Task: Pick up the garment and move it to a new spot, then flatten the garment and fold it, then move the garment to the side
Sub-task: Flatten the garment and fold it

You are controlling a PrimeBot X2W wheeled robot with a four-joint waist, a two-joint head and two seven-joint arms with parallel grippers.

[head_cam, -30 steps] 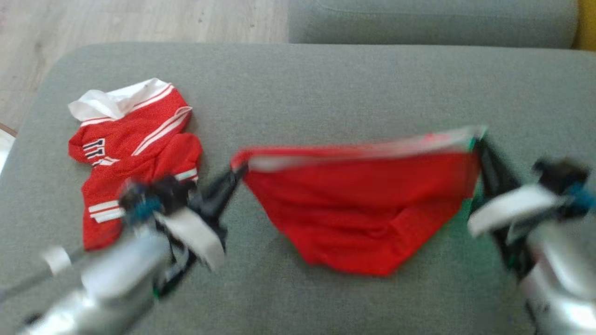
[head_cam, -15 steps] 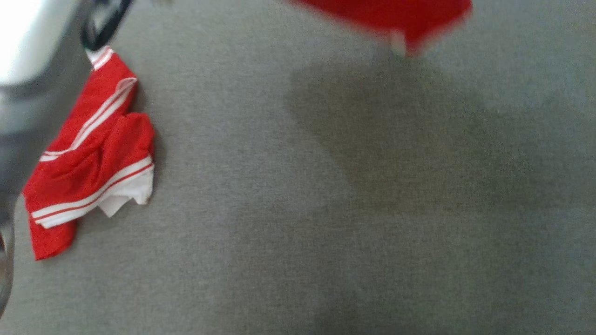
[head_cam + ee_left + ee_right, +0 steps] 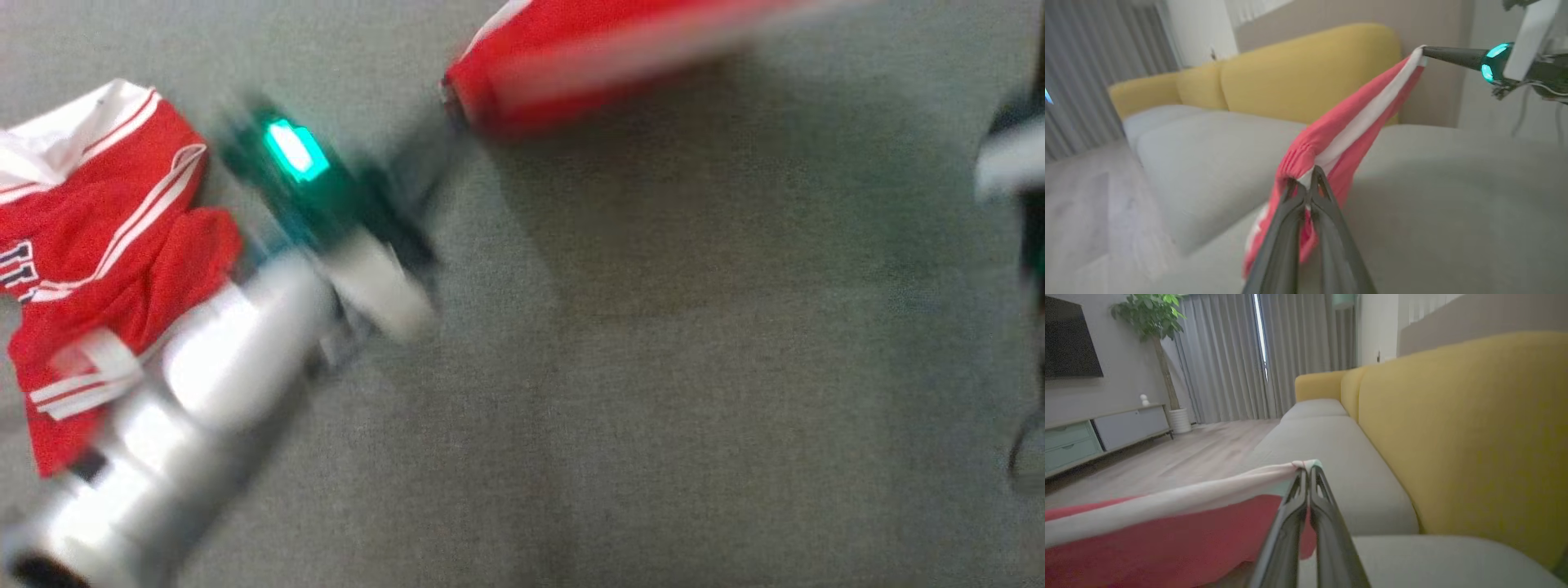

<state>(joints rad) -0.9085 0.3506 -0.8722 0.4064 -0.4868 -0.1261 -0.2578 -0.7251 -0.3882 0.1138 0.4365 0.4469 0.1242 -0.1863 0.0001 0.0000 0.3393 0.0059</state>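
The red fabric garment with a white edge band [image 3: 1347, 122] hangs stretched in the air between the two hands, above the grey fabric sofa seat [image 3: 653, 367]. The left hand [image 3: 1304, 179] has its fingers pressed together, pinching one end of the white band; red cloth drapes below the fingertips. The right hand [image 3: 1307, 471] is likewise pressed together, pinching the opposite corner of the band. A crumpled red jersey with white stripes [image 3: 122, 220] lies on the seat at the robot's left, apart from the held garment. The head view is motion-blurred.
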